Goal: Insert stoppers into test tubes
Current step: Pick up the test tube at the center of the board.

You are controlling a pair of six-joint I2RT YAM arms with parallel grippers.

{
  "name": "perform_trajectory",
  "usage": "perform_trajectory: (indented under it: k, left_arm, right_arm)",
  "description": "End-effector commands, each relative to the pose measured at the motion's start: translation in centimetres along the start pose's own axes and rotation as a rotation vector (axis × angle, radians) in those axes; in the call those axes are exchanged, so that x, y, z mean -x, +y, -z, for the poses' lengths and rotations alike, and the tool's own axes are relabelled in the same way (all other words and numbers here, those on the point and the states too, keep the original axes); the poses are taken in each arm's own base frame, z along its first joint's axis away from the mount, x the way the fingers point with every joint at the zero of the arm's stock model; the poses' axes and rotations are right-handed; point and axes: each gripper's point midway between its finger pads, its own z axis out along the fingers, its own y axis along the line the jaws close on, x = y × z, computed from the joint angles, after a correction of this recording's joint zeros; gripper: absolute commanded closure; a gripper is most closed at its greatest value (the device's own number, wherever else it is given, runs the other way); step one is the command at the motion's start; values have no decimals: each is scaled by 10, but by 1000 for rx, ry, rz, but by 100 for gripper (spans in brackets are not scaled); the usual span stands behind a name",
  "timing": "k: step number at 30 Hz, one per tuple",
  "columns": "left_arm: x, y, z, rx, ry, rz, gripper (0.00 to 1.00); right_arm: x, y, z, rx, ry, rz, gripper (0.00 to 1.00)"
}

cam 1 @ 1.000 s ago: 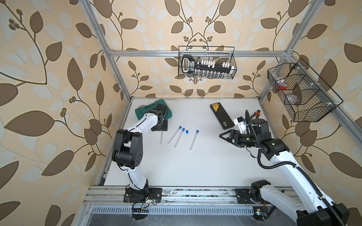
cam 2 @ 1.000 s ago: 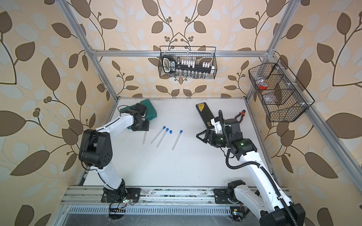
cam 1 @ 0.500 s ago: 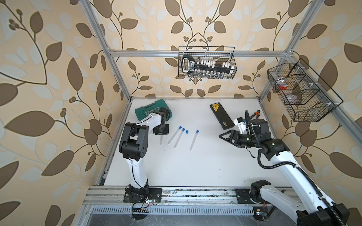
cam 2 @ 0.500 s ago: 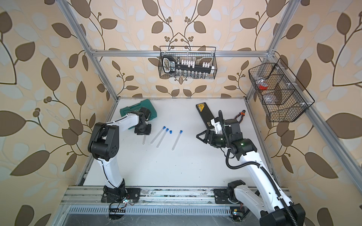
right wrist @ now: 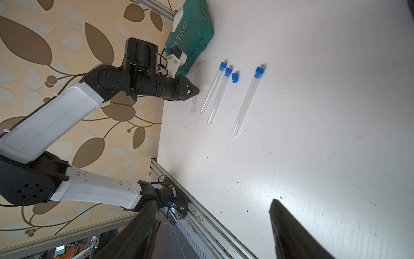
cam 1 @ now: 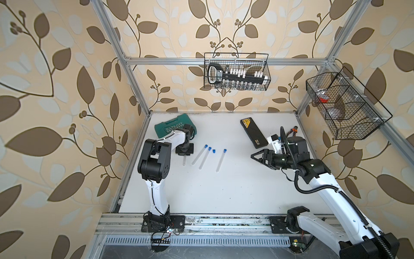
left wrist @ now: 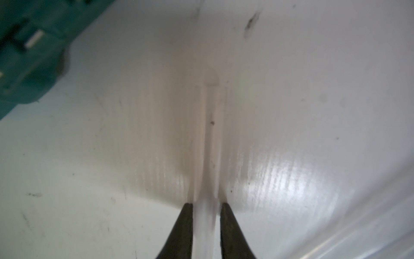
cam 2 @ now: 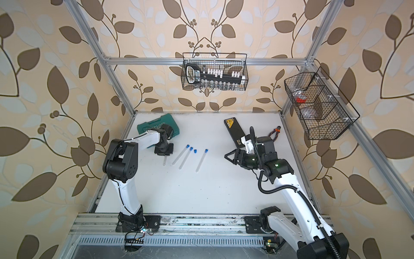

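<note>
Four clear test tubes lie side by side on the white table (cam 1: pixel 224 190). Three of them (cam 1: pixel 199 155) (cam 1: pixel 205 158) (cam 1: pixel 220 160) carry blue stoppers in their far ends. One loose blue stopper (cam 1: pixel 214 151) (right wrist: pixel 235 77) lies between the capped tubes. The leftmost tube (cam 1: pixel 184 161) (cam 2: pixel 164 161) (right wrist: pixel 194 105) has no stopper. My left gripper (cam 1: pixel 184 152) (right wrist: pixel 197 91) points down onto it, and in the left wrist view both fingertips (left wrist: pixel 186 224) press its sides (left wrist: pixel 210 139). My right gripper (cam 1: pixel 253 156) (right wrist: pixel 214 201) hovers open and empty to the right of the tubes.
A green tool case (cam 1: pixel 172 126) lies just behind my left wrist. A black case (cam 1: pixel 254 133) and pliers (cam 1: pixel 293 130) lie at the back right. Wire baskets hang on the back wall (cam 1: pixel 236 71) and the right wall (cam 1: pixel 345 105).
My left gripper has closed onto the bare tube, and the left arm's elbow has swung up and toward the table. The right arm has stayed still.
</note>
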Motion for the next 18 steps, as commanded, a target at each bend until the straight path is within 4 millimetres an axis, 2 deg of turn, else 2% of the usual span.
perform_trajectory:
  k: [1, 13, 18]
  left_arm:
    - [-3, 3, -4, 11, 25, 8, 80]
    - [7, 8, 12, 25, -37, -16, 91]
    - [12, 8, 23, 19, -85, -30, 93]
  right_arm:
    - [-4, -3, -3, 5, 15, -2, 24]
    - [-6, -6, -5, 2, 27, -16, 24]
    - [-7, -7, -5, 0, 28, -21, 24]
